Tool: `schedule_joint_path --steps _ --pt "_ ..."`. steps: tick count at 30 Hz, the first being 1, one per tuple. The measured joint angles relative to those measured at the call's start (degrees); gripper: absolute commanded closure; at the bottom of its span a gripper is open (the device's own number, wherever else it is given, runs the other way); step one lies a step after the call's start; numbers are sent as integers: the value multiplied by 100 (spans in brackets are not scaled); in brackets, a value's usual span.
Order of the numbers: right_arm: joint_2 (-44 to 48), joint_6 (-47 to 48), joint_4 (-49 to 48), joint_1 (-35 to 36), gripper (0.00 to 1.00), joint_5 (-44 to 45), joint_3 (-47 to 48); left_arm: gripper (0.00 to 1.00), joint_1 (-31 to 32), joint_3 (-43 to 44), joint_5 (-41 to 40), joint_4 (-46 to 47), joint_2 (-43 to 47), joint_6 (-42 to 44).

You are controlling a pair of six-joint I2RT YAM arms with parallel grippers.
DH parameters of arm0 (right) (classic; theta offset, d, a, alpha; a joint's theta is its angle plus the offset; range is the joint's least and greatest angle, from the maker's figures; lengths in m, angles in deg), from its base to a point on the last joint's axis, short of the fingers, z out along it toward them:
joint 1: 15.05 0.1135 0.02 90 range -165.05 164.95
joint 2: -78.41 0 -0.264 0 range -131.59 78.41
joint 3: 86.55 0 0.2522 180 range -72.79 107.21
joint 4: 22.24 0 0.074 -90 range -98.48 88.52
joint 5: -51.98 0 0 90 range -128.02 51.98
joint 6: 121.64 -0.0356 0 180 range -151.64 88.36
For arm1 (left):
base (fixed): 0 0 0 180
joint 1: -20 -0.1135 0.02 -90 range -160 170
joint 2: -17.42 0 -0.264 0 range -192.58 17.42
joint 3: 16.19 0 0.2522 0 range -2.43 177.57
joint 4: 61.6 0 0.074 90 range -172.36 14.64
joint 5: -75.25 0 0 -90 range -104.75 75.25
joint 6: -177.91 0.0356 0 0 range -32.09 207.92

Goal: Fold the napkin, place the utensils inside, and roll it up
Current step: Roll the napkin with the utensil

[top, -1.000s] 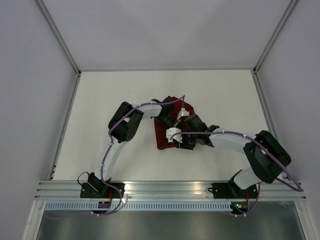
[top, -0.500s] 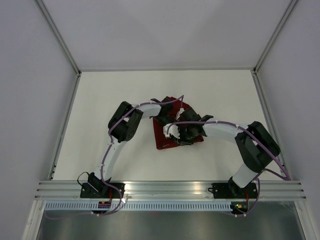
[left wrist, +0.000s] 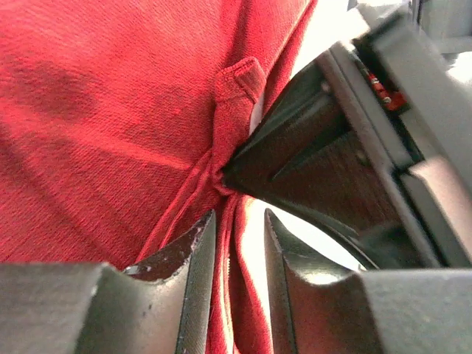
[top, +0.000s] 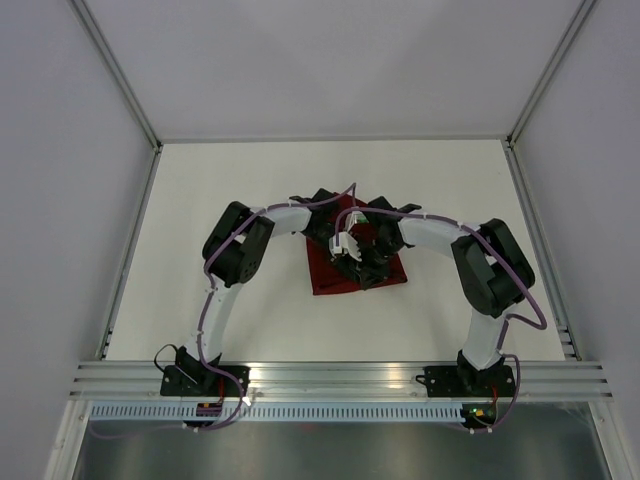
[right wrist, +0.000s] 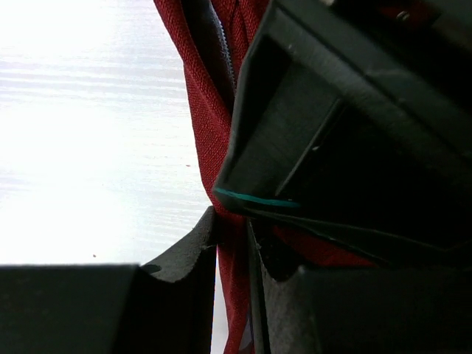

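Note:
The dark red napkin lies rumpled at the table's middle, mostly under both grippers. My left gripper and right gripper meet tip to tip over it. In the left wrist view, a hemmed fold of the napkin runs between my left gripper's jaws, with a lit gap beside the cloth. The right gripper's dark finger pinches the cloth just ahead. In the right wrist view, my right gripper is shut on a strip of napkin.
The white table is walled by grey panels, with an aluminium rail along the near edge. The left gripper's black body fills the right wrist view's right side.
My right gripper has turned in place, over the napkin, to meet the left gripper. The left arm has shifted slightly left. The napkin's visible outline has widened to the right.

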Motion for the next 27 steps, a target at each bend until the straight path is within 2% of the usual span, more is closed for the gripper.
schedule_joint_path --steps 9,17,22,27 --pt "-745 262 1021 -258 89 -505 837 64 -531 -1156 -938 1591 1161 -966" --pt "-1399 396 1871 -439 89 -859 1550 68 -903 -2750 -2953 3112 3045 -1753" --pt "-1709 396 2312 -479 89 -1021 1853 65 -721 -3746 -4142 3985 4393 -1862" --pt "-1961 387 2712 -476 89 -1126 2052 60 76 -4487 -5298 4769 5410 -1473"
